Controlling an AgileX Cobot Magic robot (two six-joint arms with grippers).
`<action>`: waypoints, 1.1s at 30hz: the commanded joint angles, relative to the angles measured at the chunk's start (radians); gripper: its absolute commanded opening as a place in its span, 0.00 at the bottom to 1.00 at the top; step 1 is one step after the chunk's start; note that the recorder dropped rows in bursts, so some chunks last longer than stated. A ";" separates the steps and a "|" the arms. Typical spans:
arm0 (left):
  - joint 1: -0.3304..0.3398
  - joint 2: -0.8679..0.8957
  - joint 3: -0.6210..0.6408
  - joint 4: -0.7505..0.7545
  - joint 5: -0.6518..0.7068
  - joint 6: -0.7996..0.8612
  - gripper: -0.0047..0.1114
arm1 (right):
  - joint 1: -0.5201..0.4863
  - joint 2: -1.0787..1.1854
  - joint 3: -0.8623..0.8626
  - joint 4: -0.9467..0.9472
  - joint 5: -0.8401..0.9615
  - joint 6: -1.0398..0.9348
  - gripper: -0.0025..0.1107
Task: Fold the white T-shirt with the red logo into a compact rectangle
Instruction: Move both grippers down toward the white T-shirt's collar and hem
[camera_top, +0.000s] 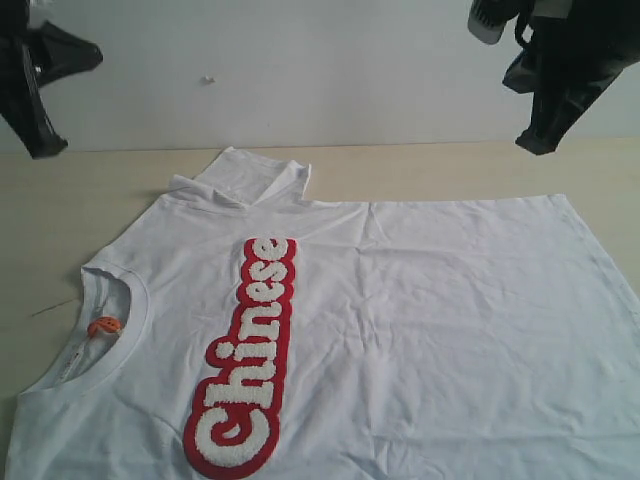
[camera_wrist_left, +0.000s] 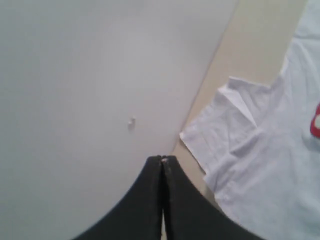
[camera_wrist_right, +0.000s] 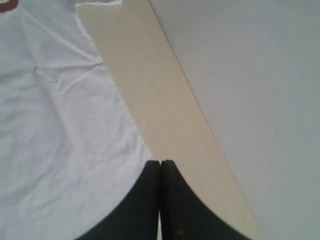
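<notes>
The white T-shirt (camera_top: 420, 330) lies spread flat on the beige table, its ribbed collar (camera_top: 120, 320) and orange neck tag (camera_top: 104, 326) toward the left. The red logo (camera_top: 248, 355) reading "Chinese" runs in a strip down the chest. One sleeve (camera_top: 250, 180) is folded over at the far edge, and it also shows in the left wrist view (camera_wrist_left: 235, 125). My left gripper (camera_wrist_left: 162, 159) hangs shut and empty high at the back left (camera_top: 40, 85). My right gripper (camera_wrist_right: 160, 162) is shut and empty, raised at the back right (camera_top: 555, 90) above the shirt's hem edge (camera_wrist_right: 75, 125).
A pale wall (camera_top: 300, 70) rises behind the table's far edge. Bare beige tabletop (camera_top: 60, 200) shows left of the shirt and in a strip behind it. The shirt runs off the near and right edges of the exterior view.
</notes>
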 joint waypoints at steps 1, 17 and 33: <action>-0.008 0.033 0.056 -0.006 0.047 0.102 0.04 | 0.002 0.017 -0.007 -0.012 0.007 -0.061 0.02; -0.128 0.061 0.174 -0.006 0.140 0.308 0.04 | 0.002 0.018 -0.007 -0.012 0.009 -0.116 0.02; -0.128 0.049 0.174 -0.006 0.215 0.243 0.04 | 0.002 0.018 -0.005 0.005 0.016 -0.306 0.02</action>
